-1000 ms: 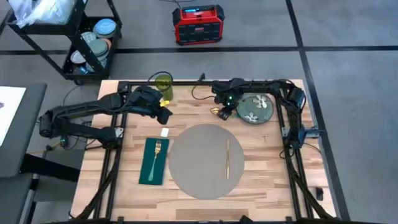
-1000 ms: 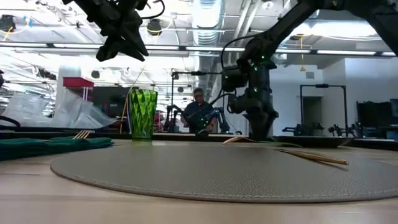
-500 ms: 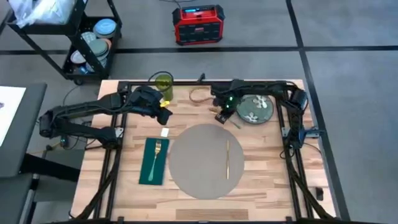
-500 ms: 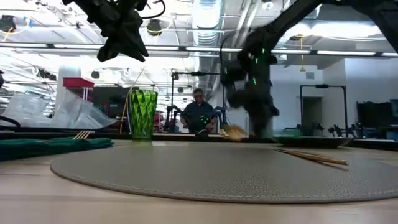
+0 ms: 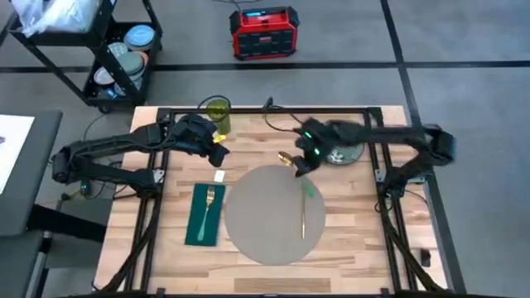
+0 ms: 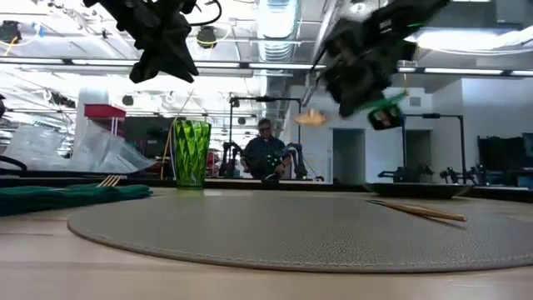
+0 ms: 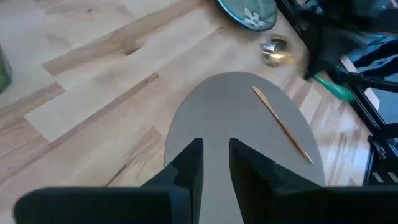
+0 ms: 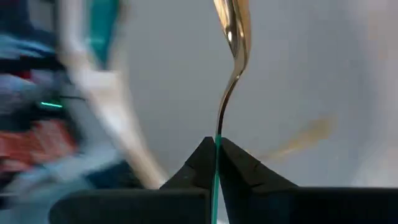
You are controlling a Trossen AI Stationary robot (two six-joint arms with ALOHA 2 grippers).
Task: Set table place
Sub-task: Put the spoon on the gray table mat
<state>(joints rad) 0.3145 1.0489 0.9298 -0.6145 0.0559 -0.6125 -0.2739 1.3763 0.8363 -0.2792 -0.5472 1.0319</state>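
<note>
The round grey-beige place mat (image 5: pixel 269 217) lies on the wooden table (image 5: pixel 356 240), with a thin gold utensil (image 5: pixel 303 212) on its right part. A gold fork (image 5: pixel 208 209) rests on a dark green cloth (image 5: pixel 204 228) left of the mat. My right gripper (image 5: pixel 304 164) hangs above the mat's far edge, shut on a gold spoon (image 5: pixel 286 159). My left gripper (image 5: pixel 217 150) hovers high over the table's far left, near the green glass (image 5: pixel 217 109). It is open by a narrow gap, with nothing between its fingers (image 7: pixel 191 163). My right gripper pinches the spoon's thin handle (image 8: pixel 218 127) between its two fingertips, where gold turns to green. The bowl (image 8: pixel 232 18) sticks out ahead of the fingers and the green end (image 6: pixel 385 105) sticks out behind. The spoon is lifted clear of the table, roughly level.
A dark green floral plate (image 5: pixel 346 152) sits at the far right, partly under my right arm. A small white piece (image 5: pixel 219 175) lies by the cloth's far end. On the floor beyond the table are a red box (image 5: pixel 263 31) and a cart (image 5: pixel 116 58).
My right gripper has risen from the table beside the plate and gone toward the near edge, over the mat's far rim. The spoon, which lay on the table, has come up with it and hangs clear.
</note>
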